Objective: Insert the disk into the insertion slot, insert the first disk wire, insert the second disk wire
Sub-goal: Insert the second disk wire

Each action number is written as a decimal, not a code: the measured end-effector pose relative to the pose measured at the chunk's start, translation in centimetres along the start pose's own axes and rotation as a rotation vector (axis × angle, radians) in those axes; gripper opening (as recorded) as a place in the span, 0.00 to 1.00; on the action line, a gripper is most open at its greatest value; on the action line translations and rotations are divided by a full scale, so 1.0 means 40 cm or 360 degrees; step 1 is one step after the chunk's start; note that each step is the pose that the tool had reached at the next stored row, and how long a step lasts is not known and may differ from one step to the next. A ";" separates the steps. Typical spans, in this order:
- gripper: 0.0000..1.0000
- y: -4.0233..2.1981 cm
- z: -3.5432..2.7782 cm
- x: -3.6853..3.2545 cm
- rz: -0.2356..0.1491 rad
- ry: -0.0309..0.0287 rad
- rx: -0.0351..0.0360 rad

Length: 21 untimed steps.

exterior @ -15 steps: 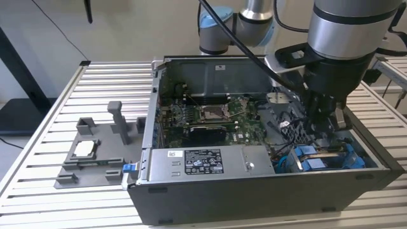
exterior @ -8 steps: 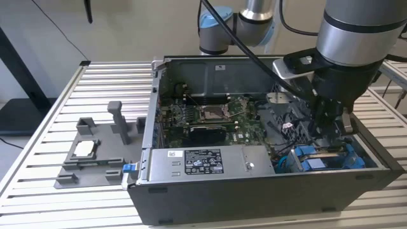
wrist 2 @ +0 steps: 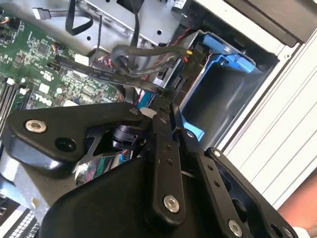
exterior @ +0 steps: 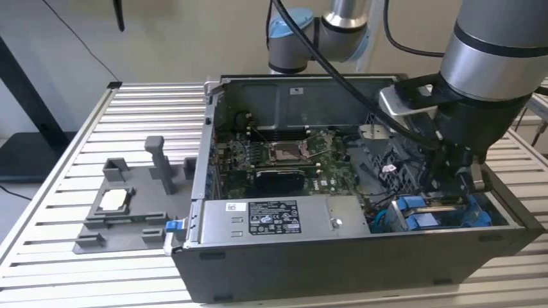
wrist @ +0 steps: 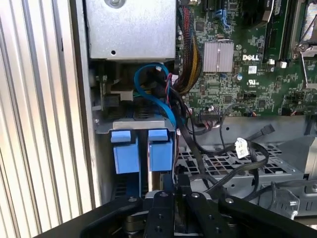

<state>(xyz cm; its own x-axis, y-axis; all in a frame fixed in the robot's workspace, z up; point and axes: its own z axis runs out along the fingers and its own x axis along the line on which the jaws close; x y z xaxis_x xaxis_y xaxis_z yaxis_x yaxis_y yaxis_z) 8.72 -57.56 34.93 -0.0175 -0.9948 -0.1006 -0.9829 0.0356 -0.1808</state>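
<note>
Blue-framed silver disk (wrist: pixel 161 148) seated in the drive bay at the black computer case (exterior: pixel 360 269) corner; gripper (wrist: pixel 171 186) directly above, fingers together.

The disk (wrist: pixel 161 148) in its blue carrier sits in the slot

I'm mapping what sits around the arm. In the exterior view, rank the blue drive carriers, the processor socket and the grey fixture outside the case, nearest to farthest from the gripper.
1. Blue drive carriers, just below the gripper.
2. Processor socket, mid-case, toward the view's left.
3. Grey fixture, outside the case, far left.
</note>
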 end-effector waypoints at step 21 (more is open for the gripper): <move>0.16 -0.036 0.029 0.011 0.0059 0.00116 -0.0045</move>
<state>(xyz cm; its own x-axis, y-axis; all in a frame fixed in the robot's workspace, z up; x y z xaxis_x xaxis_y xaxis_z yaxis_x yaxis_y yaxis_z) 10.33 -57.92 33.99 -0.0552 -0.9935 -0.0996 -0.9863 0.0698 -0.1493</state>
